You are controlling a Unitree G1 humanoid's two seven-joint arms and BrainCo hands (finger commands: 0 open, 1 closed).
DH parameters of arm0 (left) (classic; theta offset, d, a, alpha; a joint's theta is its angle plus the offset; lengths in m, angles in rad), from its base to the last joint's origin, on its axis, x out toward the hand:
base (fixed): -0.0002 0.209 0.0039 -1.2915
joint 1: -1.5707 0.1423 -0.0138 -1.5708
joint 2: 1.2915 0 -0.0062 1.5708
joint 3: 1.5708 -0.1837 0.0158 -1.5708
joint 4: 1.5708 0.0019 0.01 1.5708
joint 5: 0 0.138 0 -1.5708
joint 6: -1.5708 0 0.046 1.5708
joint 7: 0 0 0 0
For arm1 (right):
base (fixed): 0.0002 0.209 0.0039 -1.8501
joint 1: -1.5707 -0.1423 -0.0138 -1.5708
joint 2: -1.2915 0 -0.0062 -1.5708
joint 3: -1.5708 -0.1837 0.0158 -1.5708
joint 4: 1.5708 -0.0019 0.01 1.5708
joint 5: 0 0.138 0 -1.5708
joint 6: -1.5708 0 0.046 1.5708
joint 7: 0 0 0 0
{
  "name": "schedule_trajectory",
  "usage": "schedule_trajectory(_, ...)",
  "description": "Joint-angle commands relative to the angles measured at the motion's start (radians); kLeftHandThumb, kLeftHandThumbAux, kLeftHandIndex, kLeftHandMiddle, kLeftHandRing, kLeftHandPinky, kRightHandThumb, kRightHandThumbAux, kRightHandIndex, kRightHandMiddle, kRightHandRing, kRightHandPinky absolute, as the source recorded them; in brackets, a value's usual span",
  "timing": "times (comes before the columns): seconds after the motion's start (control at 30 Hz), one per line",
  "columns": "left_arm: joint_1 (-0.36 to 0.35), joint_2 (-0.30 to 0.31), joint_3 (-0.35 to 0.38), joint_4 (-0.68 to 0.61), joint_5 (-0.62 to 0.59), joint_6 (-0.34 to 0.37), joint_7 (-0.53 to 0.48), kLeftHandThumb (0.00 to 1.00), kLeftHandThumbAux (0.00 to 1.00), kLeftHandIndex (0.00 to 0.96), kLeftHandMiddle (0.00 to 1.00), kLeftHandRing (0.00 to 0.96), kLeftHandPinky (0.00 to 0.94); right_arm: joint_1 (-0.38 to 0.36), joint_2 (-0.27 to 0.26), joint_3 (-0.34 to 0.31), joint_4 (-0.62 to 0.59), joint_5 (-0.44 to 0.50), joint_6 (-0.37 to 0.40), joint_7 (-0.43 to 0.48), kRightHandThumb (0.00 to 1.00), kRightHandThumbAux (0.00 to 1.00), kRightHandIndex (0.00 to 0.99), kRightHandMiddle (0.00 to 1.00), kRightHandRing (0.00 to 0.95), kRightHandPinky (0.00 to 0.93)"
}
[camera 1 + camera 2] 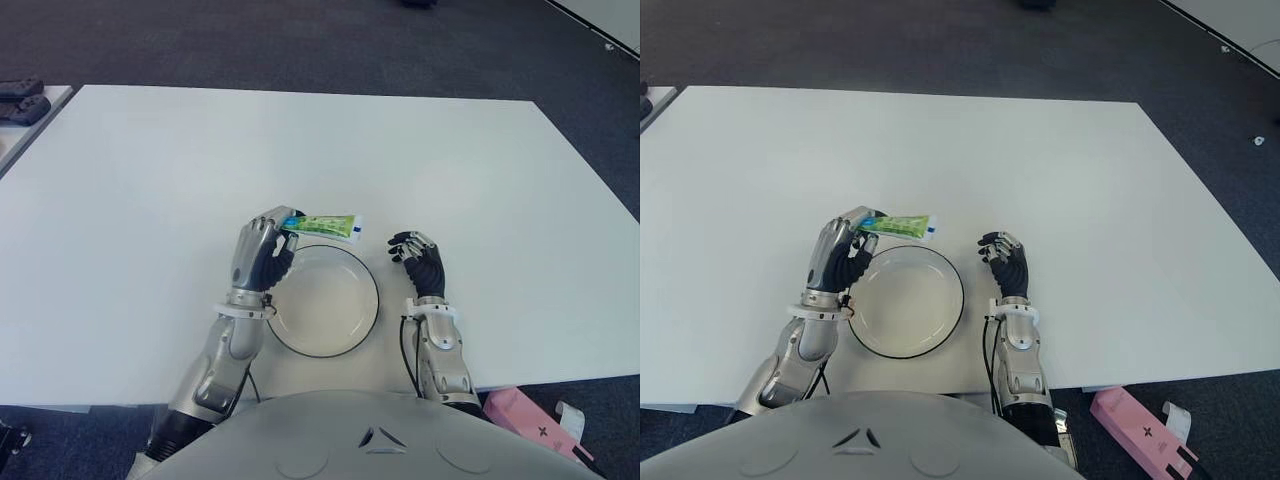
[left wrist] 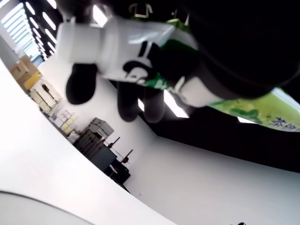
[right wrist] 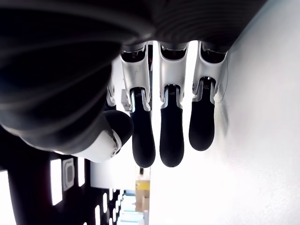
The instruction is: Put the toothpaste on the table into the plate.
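A green and white toothpaste tube is held level in my left hand, whose fingers are curled around its capped end. The tube hangs just over the far rim of the white plate, which lies on the white table close to the near edge. The left wrist view shows the tube and its white cap pinched between the fingers. My right hand shows to the right of the plate, fingers relaxed and holding nothing.
A pink box lies on the floor beyond the table's near right corner. Dark objects sit on another surface at the far left. Dark carpet surrounds the table.
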Motion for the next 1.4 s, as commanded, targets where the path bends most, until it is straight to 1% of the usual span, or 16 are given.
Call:
schedule_trajectory(0.03,-0.023,0.044,-0.035,0.041,0.038,-0.025,-0.027,0.844,0.672,0.402,0.575,0.821,0.829,0.053,0.009,0.003,0.051,0.001,0.084,-0.002,0.709,0.732,0.428,0.501,0.515,0.523)
schedule_trajectory(0.2,-0.048,0.086,-0.071,0.057,0.089,-0.019,-0.06,0.842,0.673,0.4,0.569,0.806,0.803,0.056,0.01,0.003,0.045,0.0,0.09,-0.005,0.709,0.732,0.428,0.496,0.508,0.507)
schedule_trajectory(0.53,-0.067,0.123,-0.112,0.054,0.116,-0.002,-0.125,0.841,0.672,0.402,0.563,0.777,0.764,0.062,0.012,0.004,0.038,-0.002,0.096,-0.007,0.709,0.732,0.427,0.488,0.497,0.498)
schedule_trajectory(0.7,-0.076,0.13,-0.126,0.054,0.124,0.0,-0.151,0.841,0.672,0.404,0.565,0.76,0.754,0.066,0.017,0.002,0.025,0.002,0.111,-0.011,0.709,0.732,0.427,0.488,0.496,0.496)
schedule_trajectory(0.83,-0.077,0.127,-0.129,0.055,0.131,0.004,-0.138,0.842,0.672,0.404,0.569,0.758,0.759,0.068,0.02,0.001,0.018,0.004,0.118,-0.011,0.71,0.731,0.428,0.486,0.492,0.488)
schedule_trajectory(0.9,-0.077,0.124,-0.13,0.056,0.135,0.009,-0.129,0.841,0.672,0.403,0.567,0.748,0.739,0.069,0.021,0.001,0.015,0.004,0.122,-0.011,0.71,0.731,0.428,0.484,0.49,0.487)
schedule_trajectory(1.0,-0.075,0.121,-0.129,0.055,0.141,0.017,-0.122,0.837,0.674,0.396,0.554,0.704,0.692,0.07,0.023,0.0,0.011,0.003,0.128,-0.015,0.71,0.731,0.427,0.481,0.486,0.48)
schedule_trajectory(1.07,-0.074,0.12,-0.128,0.053,0.143,0.02,-0.12,0.83,0.678,0.388,0.523,0.619,0.622,0.07,0.024,0.0,0.009,0.003,0.13,-0.017,0.71,0.731,0.427,0.478,0.482,0.473)
schedule_trajectory(1.1,-0.072,0.12,-0.127,0.052,0.144,0.02,-0.117,0.829,0.678,0.387,0.518,0.608,0.612,0.071,0.025,0.0,0.008,0.003,0.131,-0.017,0.71,0.731,0.427,0.478,0.482,0.472)
schedule_trajectory(1.13,-0.071,0.12,-0.126,0.051,0.147,0.02,-0.107,0.779,0.691,0.396,0.472,0.563,0.579,0.072,0.025,0.0,0.007,0.004,0.129,-0.017,0.71,0.731,0.427,0.477,0.481,0.471)
schedule_trajectory(1.17,-0.07,0.119,-0.126,0.05,0.149,0.019,-0.101,0.604,0.684,0.308,0.399,0.496,0.526,0.072,0.025,0.001,0.006,0.004,0.128,-0.016,0.71,0.731,0.427,0.476,0.48,0.471)
schedule_trajectory(1.2,-0.069,0.119,-0.125,0.05,0.152,0.016,-0.089,0.538,0.682,0.276,0.372,0.472,0.507,0.072,0.024,0.001,0.008,0.006,0.125,-0.015,0.71,0.731,0.427,0.476,0.48,0.471)
schedule_trajectory(1.23,-0.068,0.119,-0.125,0.05,0.153,0.013,-0.081,0.428,0.674,0.217,0.315,0.407,0.447,0.071,0.023,0.001,0.01,0.006,0.123,-0.013,0.71,0.731,0.427,0.476,0.479,0.47)
schedule_trajectory(1.27,-0.068,0.12,-0.125,0.05,0.154,0.01,-0.072,0.356,0.669,0.178,0.278,0.365,0.407,0.07,0.022,0.0,0.013,0.007,0.12,-0.012,0.71,0.731,0.427,0.476,0.478,0.47)
schedule_trajectory(1.3,-0.068,0.12,-0.126,0.05,0.154,0.008,-0.066,0.304,0.665,0.149,0.246,0.323,0.363,0.07,0.021,0.0,0.014,0.008,0.119,-0.011,0.71,0.731,0.427,0.476,0.477,0.469)
schedule_trajectory(1.4,-0.065,0.121,-0.126,0.051,0.164,0.004,-0.032,0.238,0.659,0.111,0.204,0.269,0.305,0.07,0.02,0.002,0.016,0.006,0.115,-0.011,0.71,0.731,0.427,0.476,0.476,0.468)
